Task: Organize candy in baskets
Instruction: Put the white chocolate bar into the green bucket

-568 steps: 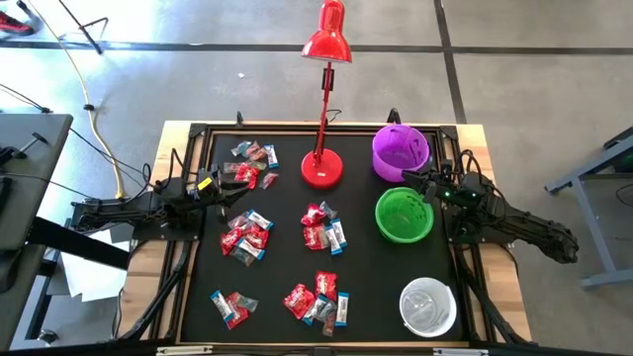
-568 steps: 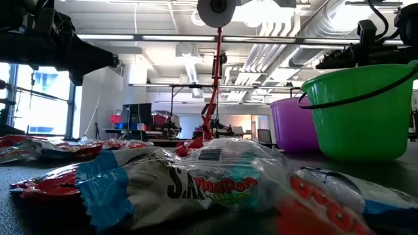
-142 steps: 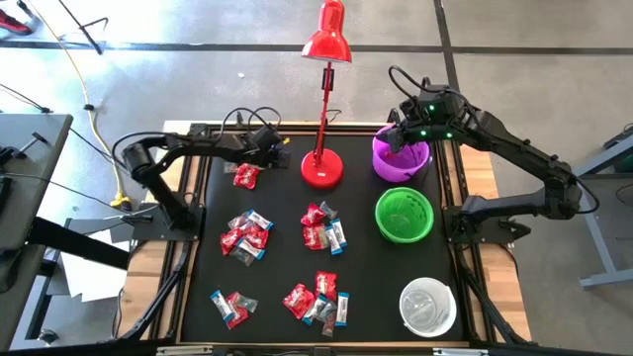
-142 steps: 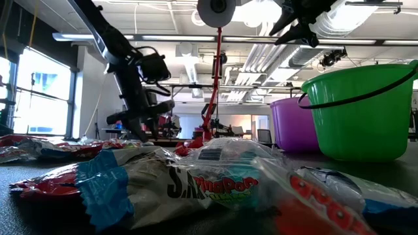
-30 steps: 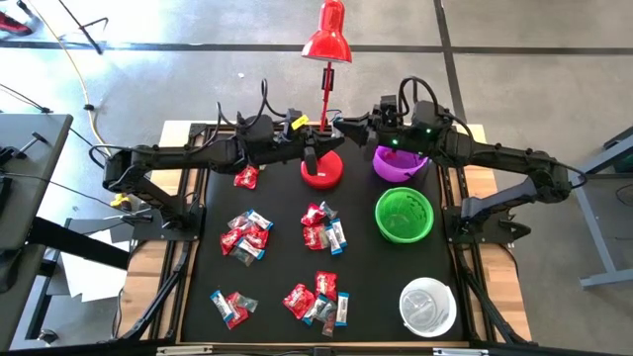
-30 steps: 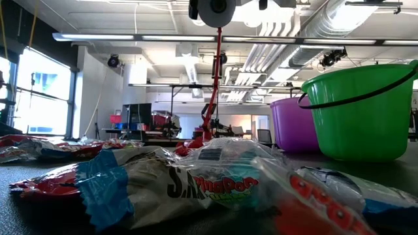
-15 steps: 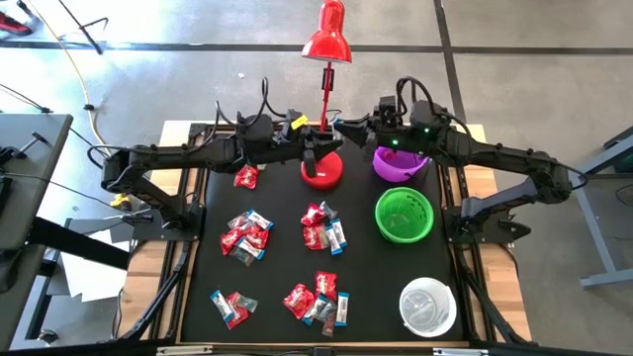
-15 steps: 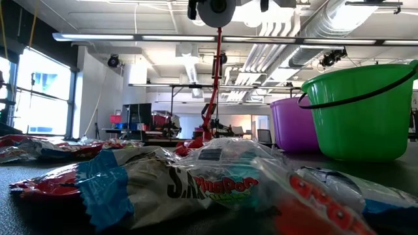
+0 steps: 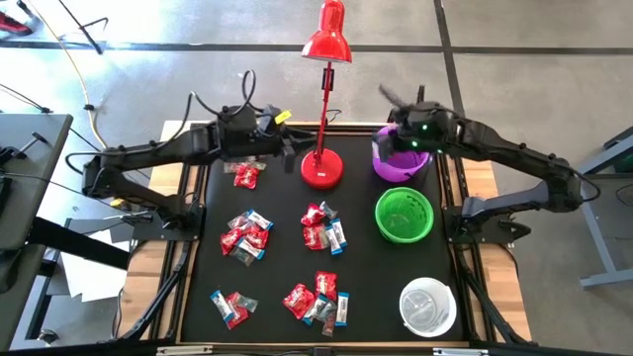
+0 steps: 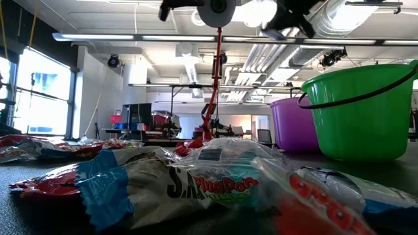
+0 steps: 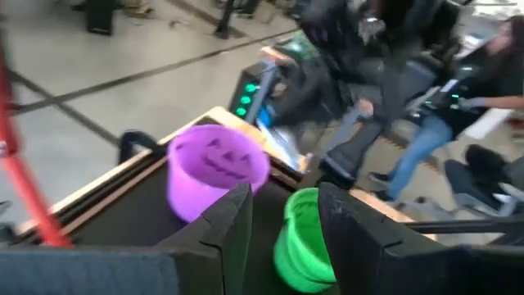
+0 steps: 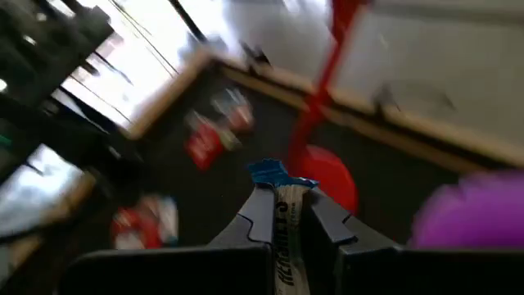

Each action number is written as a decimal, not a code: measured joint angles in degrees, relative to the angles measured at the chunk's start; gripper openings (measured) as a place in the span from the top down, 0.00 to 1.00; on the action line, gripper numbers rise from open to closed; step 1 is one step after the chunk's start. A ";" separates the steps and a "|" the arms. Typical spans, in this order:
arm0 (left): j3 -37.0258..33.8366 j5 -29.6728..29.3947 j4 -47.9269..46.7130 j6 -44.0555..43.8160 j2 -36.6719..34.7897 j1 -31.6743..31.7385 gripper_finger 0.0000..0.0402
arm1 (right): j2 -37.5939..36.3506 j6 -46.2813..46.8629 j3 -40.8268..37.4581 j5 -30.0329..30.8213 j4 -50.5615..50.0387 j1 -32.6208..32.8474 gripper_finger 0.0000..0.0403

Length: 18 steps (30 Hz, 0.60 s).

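Blue-and-white candy (image 12: 282, 215) clamped in right gripper (image 12: 284, 215), beside purple basket (image 9: 400, 155), left gripper (image 11: 284, 220) apart.

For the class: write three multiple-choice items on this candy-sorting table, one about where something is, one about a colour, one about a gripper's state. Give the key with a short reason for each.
1. Where is the right gripper?
A. over the white basket
B. by the purple basket's rim
C. above the nearest candy pile

2. What colour is the basket between the purple and white ones?
A. green
B. orange
C. yellow

3. What is the right gripper's state?
A. wide open, empty
B. out of view
C. shut on a candy

Key:
1 B: in the high view it sits at the purple basket, far from the white basket.
2 A: the green basket stands between them.
3 C: the right wrist view shows a blue-and-white wrapped candy pinched between its fingers.
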 joint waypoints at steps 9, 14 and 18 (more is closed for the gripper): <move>0.00 -7.29 -8.65 0.26 -4.91 3.08 0.69 | -0.26 14.61 0.00 -5.41 -32.55 8.51 0.96; 0.00 -8.61 -8.66 2.00 -6.11 5.64 0.69 | -0.18 18.67 0.00 -7.61 -34.22 14.22 0.95; -0.02 -8.59 -8.73 2.12 -6.06 7.73 0.69 | 0.56 17.93 0.00 -10.21 -34.04 16.62 0.94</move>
